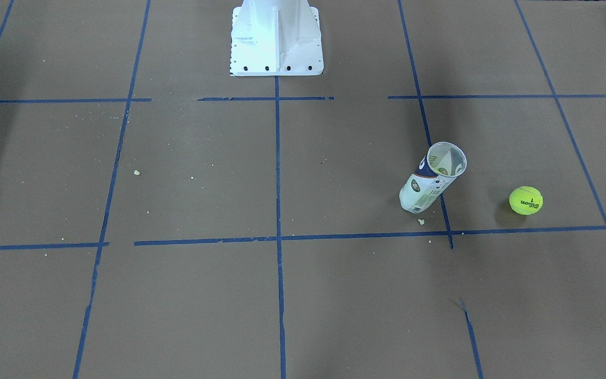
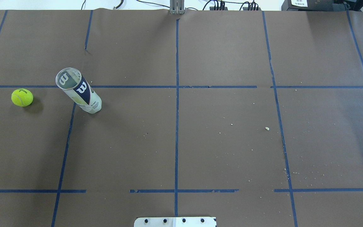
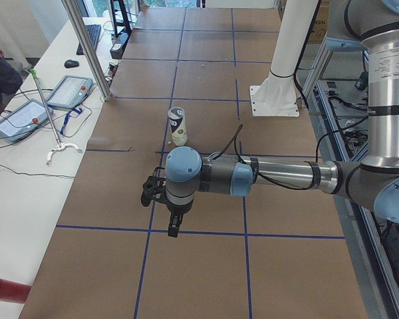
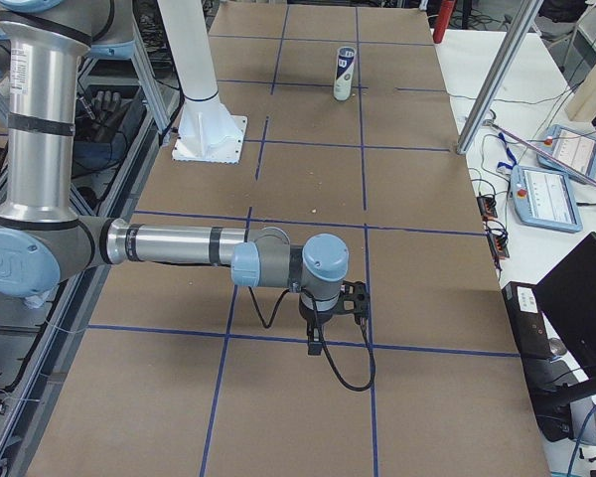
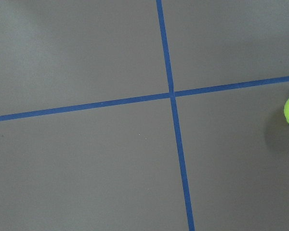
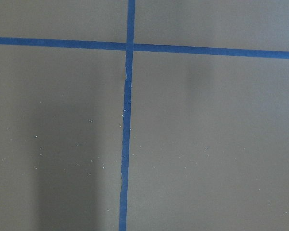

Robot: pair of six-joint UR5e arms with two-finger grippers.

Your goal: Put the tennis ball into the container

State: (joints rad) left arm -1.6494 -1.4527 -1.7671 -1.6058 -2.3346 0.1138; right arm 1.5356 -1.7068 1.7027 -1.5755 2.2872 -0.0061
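- The tennis ball (image 2: 22, 97) is sitting on the brown-papered table (image 2: 232, 142), out on the robot's left side.
- It is lying near the container (image 2: 79, 91), not touching it.
- The container is standing upright, mouth open upward, beside a blue tape line (image 2: 69, 132).
- You are seeing the left gripper (image 3: 175, 224) and the right gripper (image 4: 315, 338) only from the side. Both pincers are spread wide.
- The left wrist view is catching only the ball's edge.

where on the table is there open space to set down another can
The whole half on the robot's right, from the centre tape line outward, is bare paper apart from crumbs. So is the middle, ahead of the white base plate. Crowded only at the left: the tennis ball and the upright container stand apart there.
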